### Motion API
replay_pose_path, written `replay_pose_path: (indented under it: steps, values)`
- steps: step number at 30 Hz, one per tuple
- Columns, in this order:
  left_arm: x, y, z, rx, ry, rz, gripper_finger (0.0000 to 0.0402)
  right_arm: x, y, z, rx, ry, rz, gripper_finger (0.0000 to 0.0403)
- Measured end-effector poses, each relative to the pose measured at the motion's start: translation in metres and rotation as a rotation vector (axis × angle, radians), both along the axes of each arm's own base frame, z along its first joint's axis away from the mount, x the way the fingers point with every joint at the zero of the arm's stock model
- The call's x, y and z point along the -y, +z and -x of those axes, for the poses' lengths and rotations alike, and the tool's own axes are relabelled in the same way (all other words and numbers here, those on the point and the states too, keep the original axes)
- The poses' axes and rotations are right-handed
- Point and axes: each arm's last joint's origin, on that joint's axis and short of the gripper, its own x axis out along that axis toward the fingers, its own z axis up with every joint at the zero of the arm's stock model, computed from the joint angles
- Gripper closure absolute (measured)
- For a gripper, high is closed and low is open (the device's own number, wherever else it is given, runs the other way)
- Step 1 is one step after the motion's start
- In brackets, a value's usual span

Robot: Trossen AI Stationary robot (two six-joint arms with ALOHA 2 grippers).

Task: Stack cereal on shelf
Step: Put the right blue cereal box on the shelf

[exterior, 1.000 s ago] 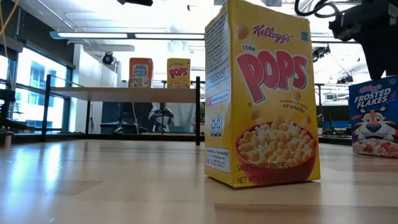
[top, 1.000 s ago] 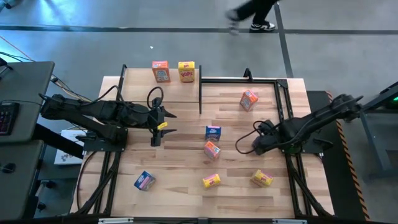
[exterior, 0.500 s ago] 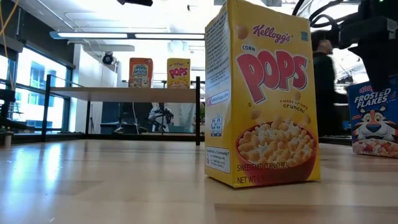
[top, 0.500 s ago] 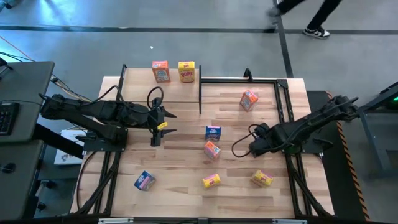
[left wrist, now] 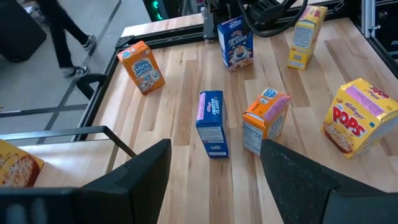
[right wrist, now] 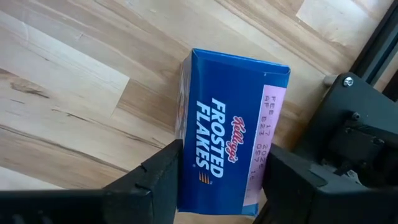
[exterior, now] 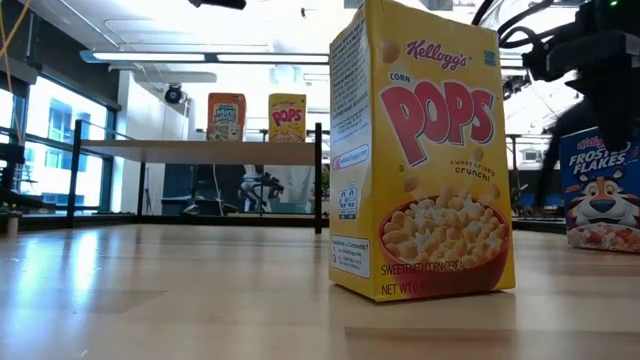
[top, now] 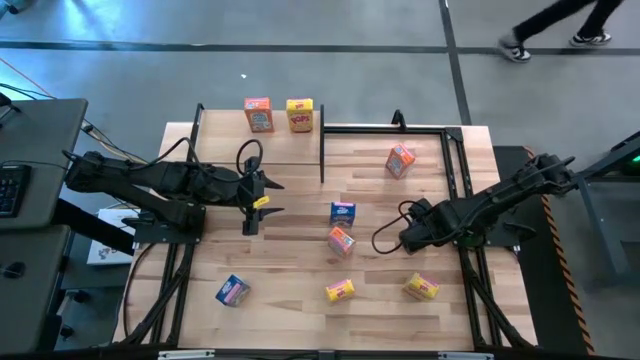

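Note:
A blue cereal box (right wrist: 227, 134) stands upright on the table at the right. My right gripper (right wrist: 224, 186) points down over the box's top, one finger at each long side. In the high view that gripper (top: 410, 238) hides the box. The low view shows the same box (exterior: 603, 195) under it. On the shelf (top: 225, 142) at the far left stand an orange box (top: 258, 115) and a yellow one (top: 300, 115). My left gripper (left wrist: 214, 180) hangs open above the table beside the shelf, with nothing between its fingers. My right gripper pinches the blue box's upper end between its two fingers. They sit on the two long sides of the top (right wrist: 186, 168), coming from above and pointing down. The box is upright, its bottom end (exterior: 605, 243) on the table.
Loose boxes on the table: orange (top: 400, 160) at the far right, blue (top: 343, 212) and orange (top: 341, 241) in the middle, blue (top: 232, 290), yellow (top: 340, 290) and yellow (top: 421, 287) near the front. A person walks past beyond the far edge.
My right gripper has come down over the blue box's top and drifted slightly toward the table's near-left. The box stands where it stood. A person has walked to the right behind the table.

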Motion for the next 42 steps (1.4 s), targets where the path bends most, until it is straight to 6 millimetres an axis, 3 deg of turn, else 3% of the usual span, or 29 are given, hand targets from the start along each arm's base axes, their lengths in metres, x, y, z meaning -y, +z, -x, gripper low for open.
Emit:
replay_pose_path:
  steps: [12, 19, 42]
  values:
    - [-0.007, 0.002, -0.002, 0.029, 0.061, 0.051, 0.0163, 0.0, 0.0, 0.0, -0.002, 0.018, 0.0, 0.0219]
    - [-0.02, 0.003, -0.002, 0.058, 0.237, 0.02, 0.0163, 0.0, 0.003, -0.001, 0.007, 0.019, 0.006, 0.0219]
    - [-0.02, 0.003, -0.002, 0.041, 0.198, -0.04, 0.0163, -0.004, 0.078, -0.014, 0.183, 0.138, 0.004, 0.0219]
